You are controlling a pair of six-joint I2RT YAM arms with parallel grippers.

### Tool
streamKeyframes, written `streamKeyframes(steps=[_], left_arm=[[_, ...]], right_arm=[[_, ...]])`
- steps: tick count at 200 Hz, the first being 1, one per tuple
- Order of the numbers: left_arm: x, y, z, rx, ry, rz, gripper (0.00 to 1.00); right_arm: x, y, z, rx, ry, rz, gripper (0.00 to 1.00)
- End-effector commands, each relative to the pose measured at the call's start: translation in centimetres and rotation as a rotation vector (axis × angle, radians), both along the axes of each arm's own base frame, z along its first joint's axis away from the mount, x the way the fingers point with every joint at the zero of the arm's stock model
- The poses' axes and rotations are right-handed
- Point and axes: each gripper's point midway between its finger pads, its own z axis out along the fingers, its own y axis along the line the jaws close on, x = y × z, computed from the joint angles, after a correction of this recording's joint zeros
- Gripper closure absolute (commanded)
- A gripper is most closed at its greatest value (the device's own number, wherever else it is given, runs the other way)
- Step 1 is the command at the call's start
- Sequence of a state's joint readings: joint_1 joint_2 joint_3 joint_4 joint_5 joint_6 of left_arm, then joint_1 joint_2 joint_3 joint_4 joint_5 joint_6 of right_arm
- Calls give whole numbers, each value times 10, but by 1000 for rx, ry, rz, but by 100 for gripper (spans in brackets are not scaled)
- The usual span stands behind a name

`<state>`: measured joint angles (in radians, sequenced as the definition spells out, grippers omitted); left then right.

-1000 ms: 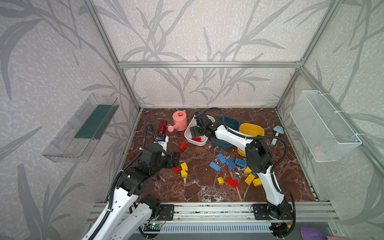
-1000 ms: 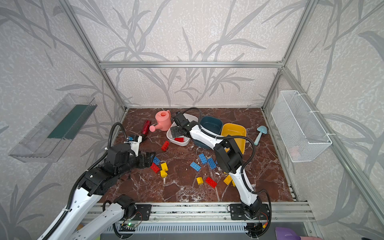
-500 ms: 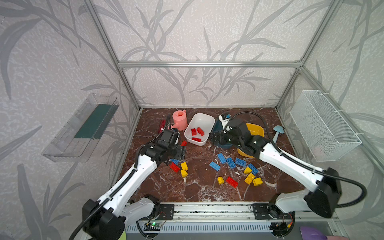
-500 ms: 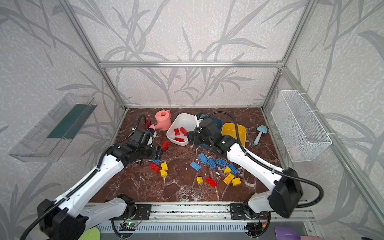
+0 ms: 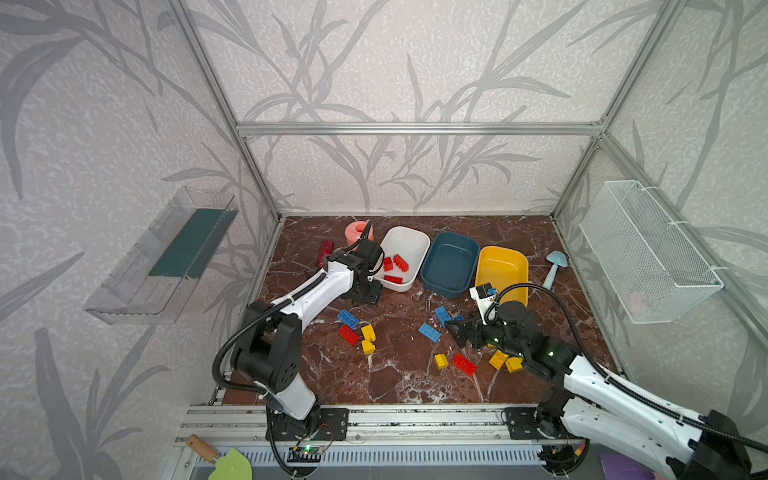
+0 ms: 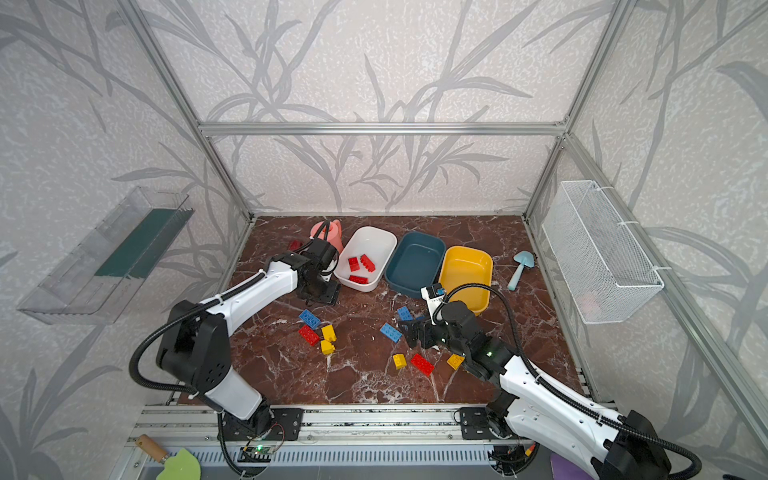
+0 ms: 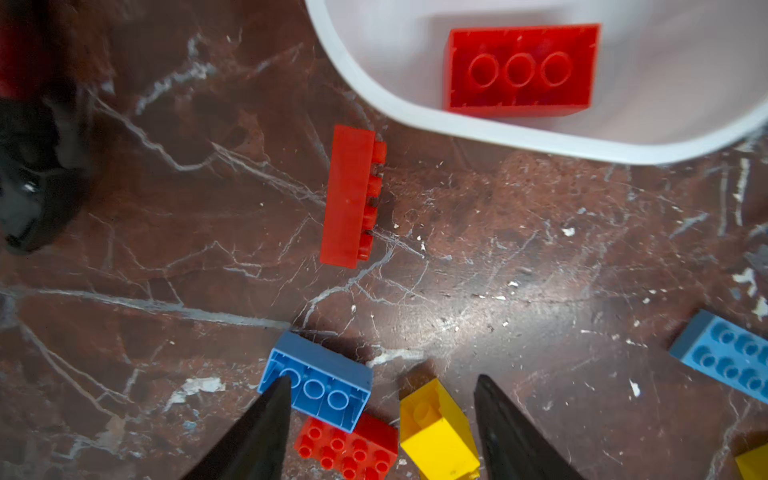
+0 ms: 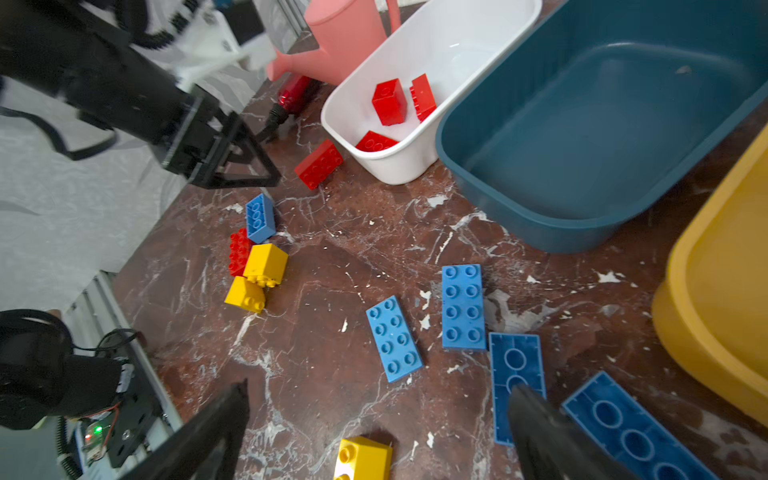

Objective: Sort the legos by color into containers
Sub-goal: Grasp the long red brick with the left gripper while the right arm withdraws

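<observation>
White tub (image 5: 420,240): three red bricks (image 5: 400,262) inside. Teal tub (image 5: 451,266) and yellow tub (image 5: 500,272) alongside in a row. Brown marble tabletop (image 5: 395,376), loose bricks (image 5: 368,332) scattered. Left claw (image 7: 382,379) spread, gripping nothing, near a red brick (image 7: 349,195) lying on its side just outside the white tub. Right claw (image 8: 379,385) spread wide over flat blue bricks (image 8: 463,307). Pink watering can (image 5: 356,232) just beside the white tub.

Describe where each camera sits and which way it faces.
Top views: high, front, looking down on the floor; left arm and right arm show.
Left wrist: above left claw, facing down at a red brick by the white tub; fingers show.
Right wrist: above right claw, facing blue bricks and teal tub; fingers, left arm show.
All share the white tub.
</observation>
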<state>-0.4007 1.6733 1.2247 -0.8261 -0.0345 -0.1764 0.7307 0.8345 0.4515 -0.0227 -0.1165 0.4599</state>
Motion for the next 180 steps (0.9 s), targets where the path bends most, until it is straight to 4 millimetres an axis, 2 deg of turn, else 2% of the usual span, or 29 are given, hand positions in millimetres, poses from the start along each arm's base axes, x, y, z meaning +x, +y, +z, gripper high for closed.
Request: streamKeyframes(steps=[1, 54, 78, 104, 141, 180], left_arm=[[11, 10, -6, 34, 15, 32, 35], [28, 15, -30, 75, 68, 34, 37], [36, 16, -41, 69, 90, 41, 48], [42, 12, -48, 46, 96, 38, 53], [45, 5, -48, 10, 93, 28, 68], [45, 3, -33, -14, 38, 23, 76]], right_arm=[[-7, 11, 18, 124, -26, 47, 3], [-15, 15, 17, 165, -15, 90, 2], [-15, 18, 14, 169, -2, 97, 2], [-14, 18, 9, 159, 6, 95, 2], [-11, 19, 0, 131, 25, 87, 1], [-9, 18, -3, 112, 20, 83, 1]])
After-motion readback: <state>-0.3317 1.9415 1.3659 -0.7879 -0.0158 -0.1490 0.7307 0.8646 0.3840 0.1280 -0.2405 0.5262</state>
